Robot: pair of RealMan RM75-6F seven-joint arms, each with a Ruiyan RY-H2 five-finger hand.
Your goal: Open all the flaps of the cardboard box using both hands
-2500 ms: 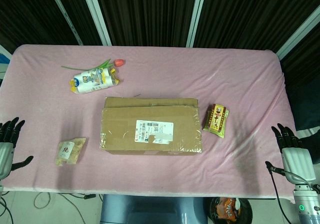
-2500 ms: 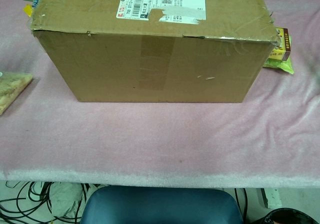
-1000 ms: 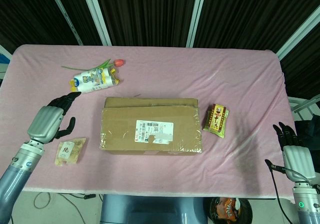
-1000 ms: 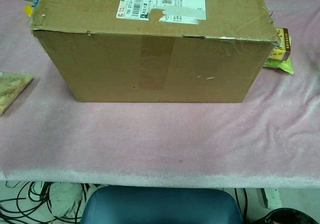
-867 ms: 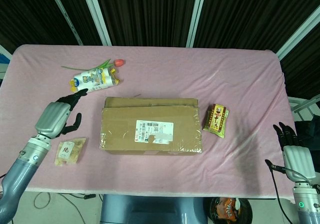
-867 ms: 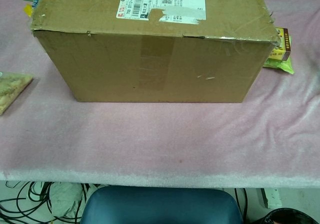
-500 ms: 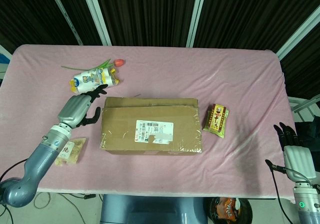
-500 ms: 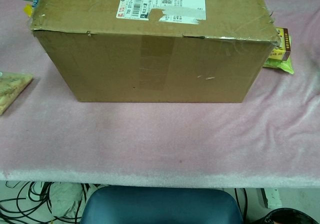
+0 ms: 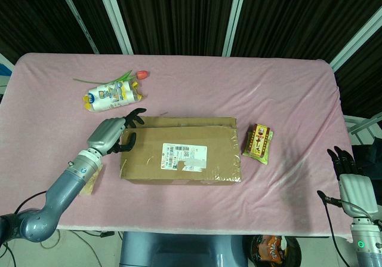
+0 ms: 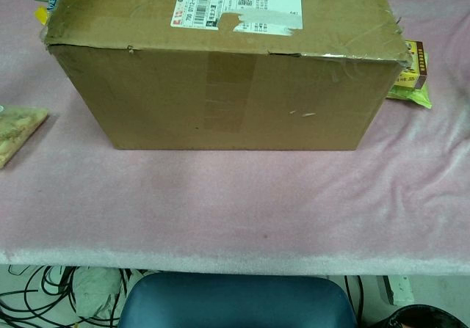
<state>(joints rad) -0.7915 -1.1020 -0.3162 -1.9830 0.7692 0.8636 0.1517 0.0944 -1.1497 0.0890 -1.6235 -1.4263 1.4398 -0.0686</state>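
Note:
The cardboard box (image 9: 180, 150) lies in the middle of the pink table with its flaps folded down and a white shipping label on top; the chest view shows its front wall (image 10: 228, 97) close up. My left hand (image 9: 113, 133) is at the box's left end, fingers half curled and reaching the top left corner, holding nothing. My right hand (image 9: 352, 180) hangs at the table's front right edge, far from the box, fingers apart and empty. The chest view shows neither hand clearly.
A flower and a white plastic packet lie behind the left hand. A snack bag (image 9: 89, 180) sits under my left forearm. A red-and-yellow packet (image 9: 258, 141) lies right of the box. A blue chair (image 10: 235, 302) is below the table's front edge.
My left arm swung in from the table's left edge to the box's left end. The right hand and the box stayed put.

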